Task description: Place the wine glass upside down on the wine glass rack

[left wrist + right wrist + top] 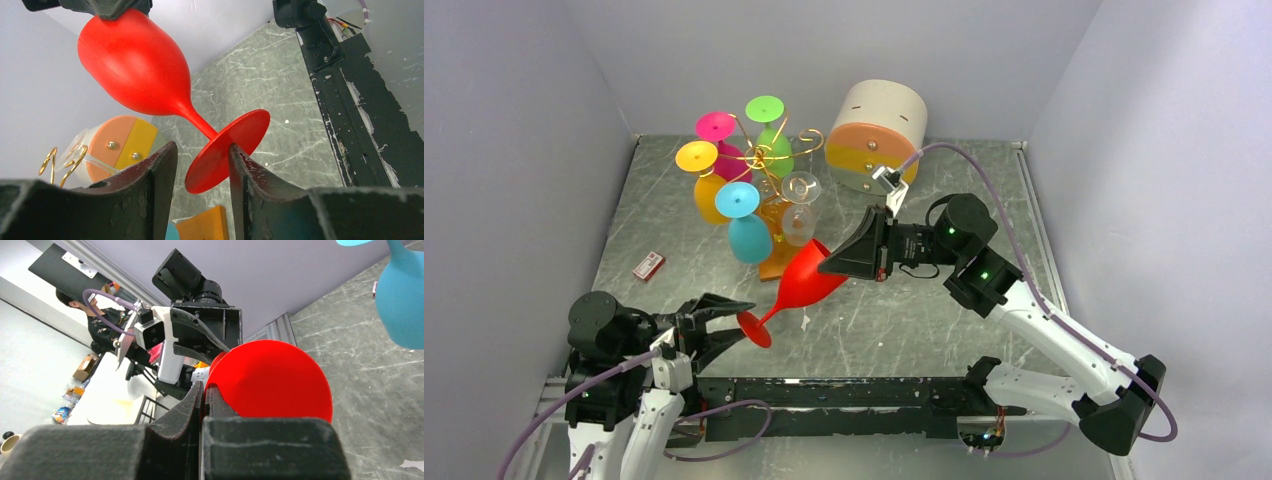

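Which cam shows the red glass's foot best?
Left wrist: the wine glass's foot sits between the fingers of the open left claw, stem visible. Top external shows it small at that claw's tip. Right wrist shows only the bowl, gripped by the right claw.

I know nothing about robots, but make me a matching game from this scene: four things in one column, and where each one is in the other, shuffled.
Things:
1. red wine glass
2. blue wine glass
3. round cream box
4. small red box

Places:
A. lying flat on the table, left of the rack
B. hanging upside down on the rack
C. held tilted in the air, off the table
D. at the back, right of the rack

Pairs: 1-C, 2-B, 3-D, 4-A.
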Controlling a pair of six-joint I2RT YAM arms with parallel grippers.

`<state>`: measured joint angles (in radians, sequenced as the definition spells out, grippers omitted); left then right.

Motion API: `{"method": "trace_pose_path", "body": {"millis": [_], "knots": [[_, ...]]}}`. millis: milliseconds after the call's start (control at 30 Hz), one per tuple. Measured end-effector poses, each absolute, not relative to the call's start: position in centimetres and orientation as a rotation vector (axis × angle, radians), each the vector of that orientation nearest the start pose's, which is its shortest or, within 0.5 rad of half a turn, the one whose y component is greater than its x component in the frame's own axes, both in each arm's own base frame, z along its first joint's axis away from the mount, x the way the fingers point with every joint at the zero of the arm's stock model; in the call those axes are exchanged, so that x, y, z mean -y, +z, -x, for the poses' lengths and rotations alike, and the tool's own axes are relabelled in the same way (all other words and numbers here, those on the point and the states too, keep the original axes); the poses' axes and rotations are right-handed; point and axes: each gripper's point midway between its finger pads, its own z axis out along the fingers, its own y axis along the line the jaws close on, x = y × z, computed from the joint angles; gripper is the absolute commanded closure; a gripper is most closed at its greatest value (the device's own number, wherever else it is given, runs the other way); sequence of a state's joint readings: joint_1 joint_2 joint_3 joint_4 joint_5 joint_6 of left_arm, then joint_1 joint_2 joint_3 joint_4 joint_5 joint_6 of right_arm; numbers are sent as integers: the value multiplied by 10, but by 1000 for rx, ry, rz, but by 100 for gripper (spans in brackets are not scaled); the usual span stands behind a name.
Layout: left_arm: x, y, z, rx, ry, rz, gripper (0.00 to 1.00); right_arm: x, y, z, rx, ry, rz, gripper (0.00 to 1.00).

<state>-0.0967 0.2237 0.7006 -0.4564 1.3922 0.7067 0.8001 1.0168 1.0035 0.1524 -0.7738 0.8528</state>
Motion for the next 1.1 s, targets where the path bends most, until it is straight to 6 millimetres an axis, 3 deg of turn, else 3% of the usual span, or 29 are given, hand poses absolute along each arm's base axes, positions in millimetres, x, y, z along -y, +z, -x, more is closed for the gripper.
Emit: {"method": "trace_pose_path", "body": {"millis": [167,367,533,733,833,1100], "knots": [[176,307,-67,-717,-609,-1434,68,-321,395,-110,-1628,1815,716,100],[177,306,-59,-700,-651,-1452,92,-321,398,-110,-1617,1812,715,100],[178,305,-51,-671,-687,-1470,93,-322,399,-111,-1616,1801,713,96],[179,305,-50,-662,-695,-1475,93,-322,403,-115,-1595,1768,706,68],[179,305,-49,-662,-695,-1475,93,-322,411,-120,-1572,1736,698,58],[178,306,-51,-668,-684,-1470,93,-320,423,-130,-1530,1674,669,42]]}}
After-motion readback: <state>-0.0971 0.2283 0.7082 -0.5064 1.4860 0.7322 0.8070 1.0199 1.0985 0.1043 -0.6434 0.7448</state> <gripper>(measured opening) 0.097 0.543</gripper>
